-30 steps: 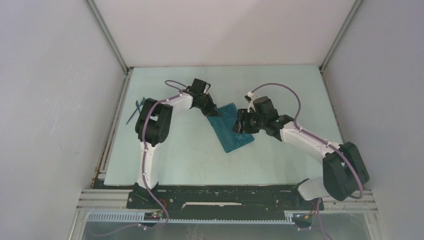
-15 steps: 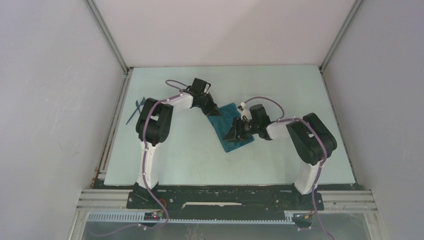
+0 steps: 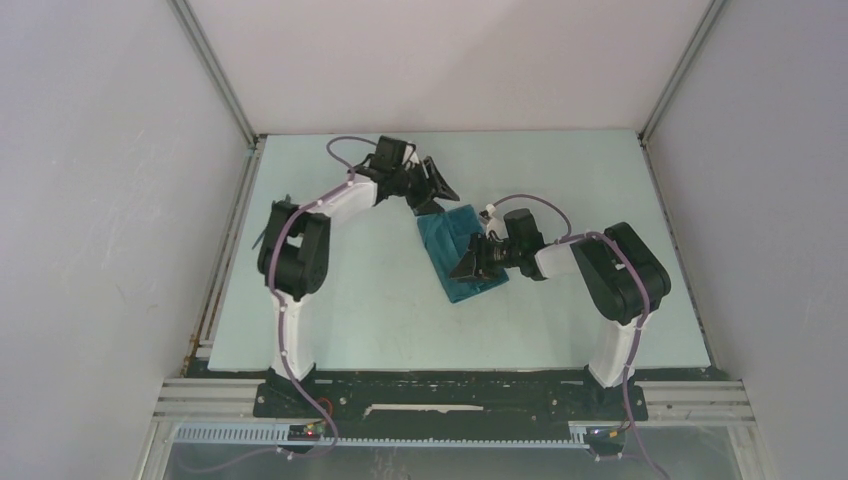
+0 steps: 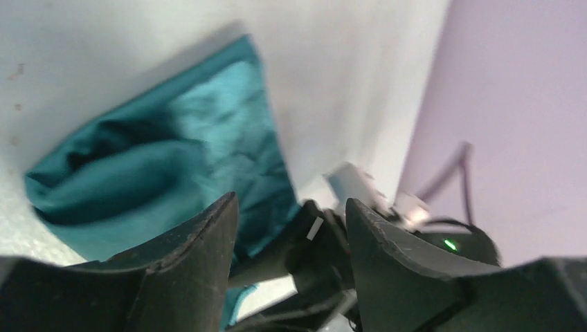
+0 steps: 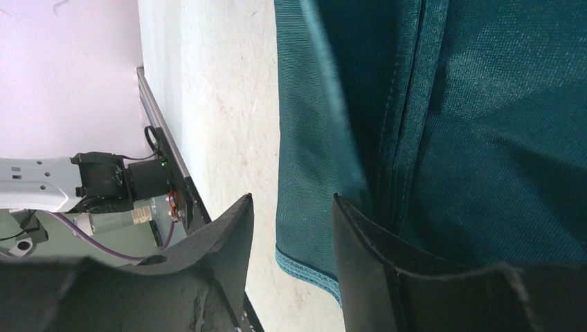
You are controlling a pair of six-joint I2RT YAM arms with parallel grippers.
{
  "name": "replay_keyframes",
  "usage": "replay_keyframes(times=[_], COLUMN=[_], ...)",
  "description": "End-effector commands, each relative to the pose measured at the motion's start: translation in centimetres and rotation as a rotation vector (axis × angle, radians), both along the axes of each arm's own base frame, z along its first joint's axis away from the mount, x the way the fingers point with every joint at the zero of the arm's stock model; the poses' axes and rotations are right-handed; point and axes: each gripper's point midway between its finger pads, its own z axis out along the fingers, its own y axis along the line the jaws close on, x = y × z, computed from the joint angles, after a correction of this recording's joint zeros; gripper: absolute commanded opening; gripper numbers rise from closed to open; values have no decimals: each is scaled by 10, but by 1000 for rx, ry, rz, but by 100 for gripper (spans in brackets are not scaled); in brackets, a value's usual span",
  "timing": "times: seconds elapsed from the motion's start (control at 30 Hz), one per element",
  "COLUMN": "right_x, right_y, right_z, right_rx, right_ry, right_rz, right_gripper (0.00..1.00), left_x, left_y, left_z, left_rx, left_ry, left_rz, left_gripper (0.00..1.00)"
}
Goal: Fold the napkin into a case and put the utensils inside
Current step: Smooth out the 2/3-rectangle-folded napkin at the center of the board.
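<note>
While the table (image 3: 370,300) bears one folded teal napkin (image 3: 447,243), two grippers sit at it: the left gripper (image 3: 439,199) above its far end, fingers spread and empty, the right gripper (image 3: 466,267) over its near half, fingers apart.

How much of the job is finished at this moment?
Done: the napkin lies folded into a narrow oblong. In hand: the right gripper, open, sits over its near half; the left gripper, open, hovers by its far end. Left: filling it; nothing shows inside the fold.
</note>
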Motion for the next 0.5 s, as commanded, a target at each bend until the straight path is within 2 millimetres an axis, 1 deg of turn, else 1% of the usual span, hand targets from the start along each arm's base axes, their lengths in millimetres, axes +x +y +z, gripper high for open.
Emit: replay_keyframes(times=[0.0,0.03,0.07,0.1,0.17,0.23,0.27,0.37,0.47], right_x=[5,5,6,6,6,6,6,6,6], right_y=[-8,-8,-8,-8,-8,-8,-8,-9,-9], right_z=[-13,-12,-11,-10,-8,-7,-7,-7,-6], right_rx=[-54,-52,-51,-49,-46,-44,-44,-51,-50], right_ry=[-12,-15,-18,-21,-25,-26,-27,-33,-35], right_rz=[-39,-39,-40,-39,-38,-37,-36,-37,-36], right_gripper=[54,54,53,53,53,53,53,53,53], left_x=[4,5,6,6,9,10,11,11,11], left_y=[16,22,29,34,35,34,32,31,30], left_z=[96,92,83,73,63,54,50,33,16], left_rx=[-162,-179,-193,-214,-271,-283,-282,-272,-279], left_ry=[-250,-240,-211,-174,-157,-146,-144,-119,-90], left_rz=[-35,-11,20,40,58,62,60,67,80], left_gripper=[64,63,59,49,33,20,15,8,5])
